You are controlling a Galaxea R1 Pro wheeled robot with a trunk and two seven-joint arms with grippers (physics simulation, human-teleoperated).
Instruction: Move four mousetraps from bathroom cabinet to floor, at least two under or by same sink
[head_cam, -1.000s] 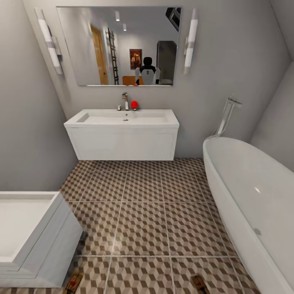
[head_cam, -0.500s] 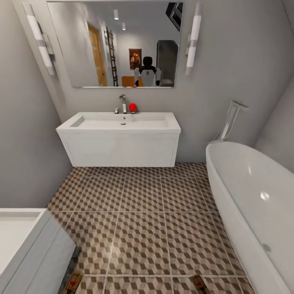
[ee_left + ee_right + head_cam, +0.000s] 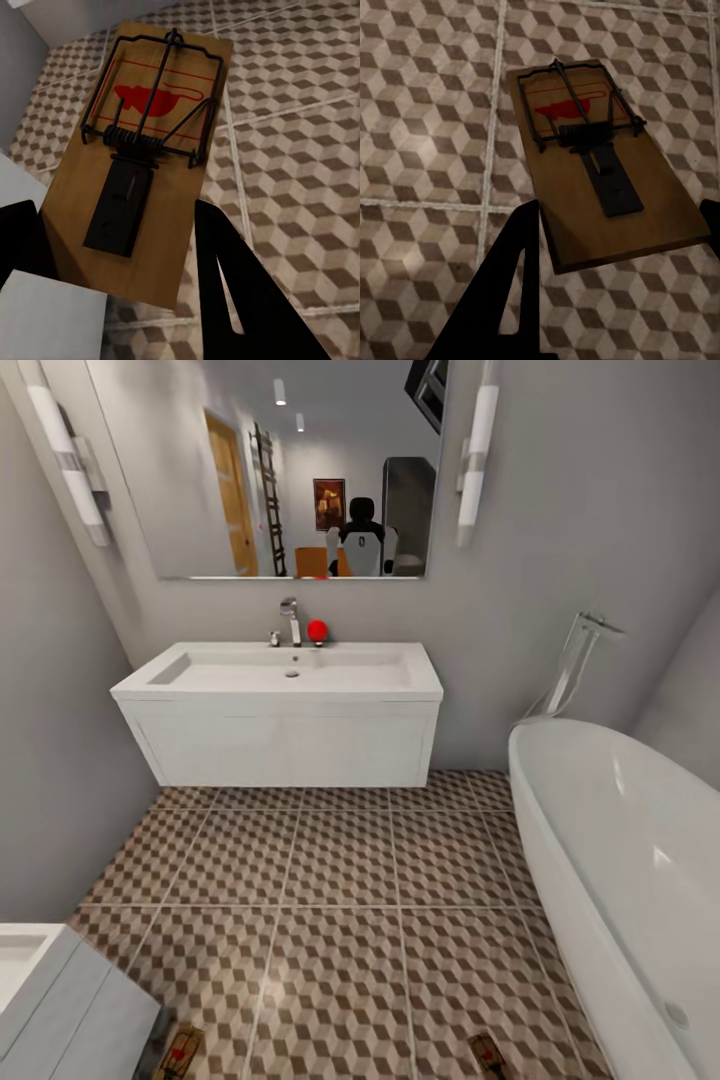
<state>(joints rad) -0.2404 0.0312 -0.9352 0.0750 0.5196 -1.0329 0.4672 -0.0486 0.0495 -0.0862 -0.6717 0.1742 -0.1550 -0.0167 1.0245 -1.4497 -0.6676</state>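
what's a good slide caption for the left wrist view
Left tool holding a wooden mousetrap above the cube-patterned bathroom floor.

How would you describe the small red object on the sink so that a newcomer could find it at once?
Start at the large wall mirror and drop to the wide white bathroom sink hung beneath it. On the sink's back ledge, just beside the chrome faucet on the bathtub side, sits a small round red object. It is the one bright red thing among the white and chrome fittings there.
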